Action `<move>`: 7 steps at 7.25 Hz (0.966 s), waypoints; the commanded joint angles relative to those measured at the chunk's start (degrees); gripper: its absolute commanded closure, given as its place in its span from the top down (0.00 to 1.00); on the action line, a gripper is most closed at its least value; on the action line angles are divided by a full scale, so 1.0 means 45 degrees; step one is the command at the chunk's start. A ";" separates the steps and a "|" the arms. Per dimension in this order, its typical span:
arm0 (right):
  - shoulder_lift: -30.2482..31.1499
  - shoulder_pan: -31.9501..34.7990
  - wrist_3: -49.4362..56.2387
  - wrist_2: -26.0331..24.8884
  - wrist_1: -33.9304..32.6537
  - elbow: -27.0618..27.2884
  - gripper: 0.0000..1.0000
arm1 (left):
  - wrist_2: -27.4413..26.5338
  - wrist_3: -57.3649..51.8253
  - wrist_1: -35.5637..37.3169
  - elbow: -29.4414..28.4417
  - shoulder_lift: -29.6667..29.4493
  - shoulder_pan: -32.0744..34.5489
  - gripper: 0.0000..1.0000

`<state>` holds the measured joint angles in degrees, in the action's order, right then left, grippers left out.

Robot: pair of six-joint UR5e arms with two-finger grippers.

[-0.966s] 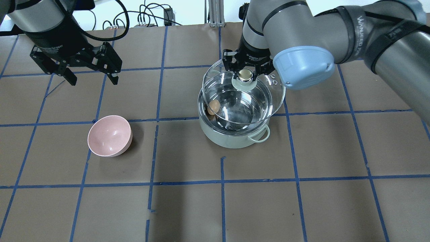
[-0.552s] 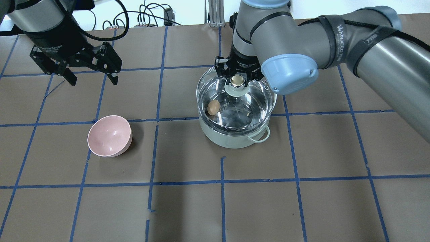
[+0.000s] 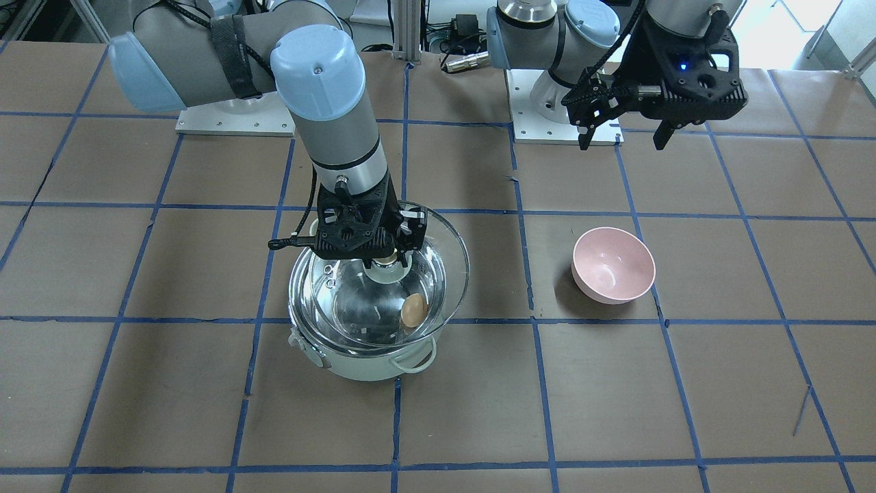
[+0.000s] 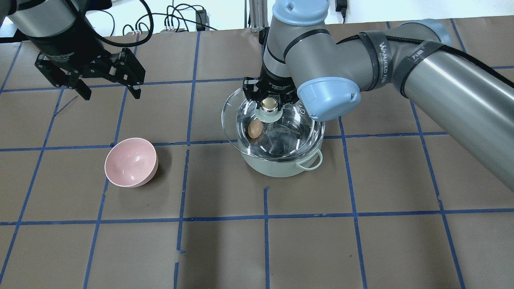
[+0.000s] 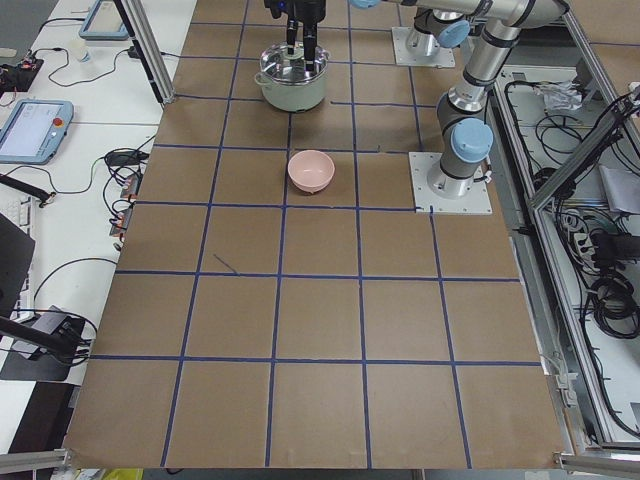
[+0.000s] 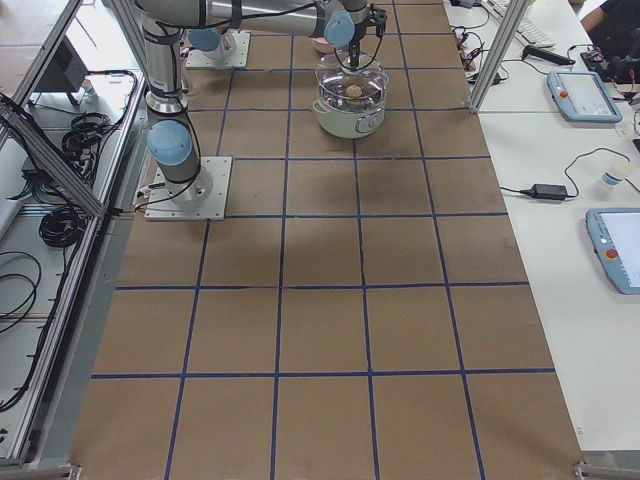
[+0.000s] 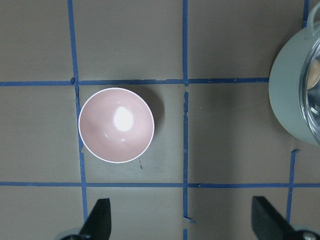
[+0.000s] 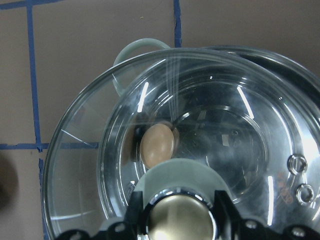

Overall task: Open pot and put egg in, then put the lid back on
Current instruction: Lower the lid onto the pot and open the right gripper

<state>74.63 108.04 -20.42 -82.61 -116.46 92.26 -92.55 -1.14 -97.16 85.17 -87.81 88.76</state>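
lid (image 4: 270,114): clear glass, gold knob | egg (image 4: 255,129): tan, in pot (image 4: 277,168)

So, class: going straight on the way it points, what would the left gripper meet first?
The left gripper would probably meet bare table between bowl and pot; depth is unclear.

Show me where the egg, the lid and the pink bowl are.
egg (image 4: 255,129): overhead exterior view, centre of its shell, seen through glass.
lid (image 4: 270,104): overhead exterior view, top of its gold knob.
pink bowl (image 4: 130,160): overhead exterior view, inside bottom.
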 commanded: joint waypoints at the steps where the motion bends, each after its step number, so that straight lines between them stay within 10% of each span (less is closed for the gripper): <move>1: 0.0076 -0.0082 0.0726 -0.0040 -0.0932 0.0685 0.21 | -0.0001 0.0000 0.0010 0.0000 0.0001 0.0003 1.00; 7: 0.0096 -0.0804 0.2156 -0.0040 -0.1132 0.0747 0.21 | 0.0019 0.0000 0.0010 0.0020 0.0001 0.0003 1.00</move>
<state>75.07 105.05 -10.91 -82.92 -121.71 95.59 -92.49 -1.14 -97.12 85.25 -87.81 88.77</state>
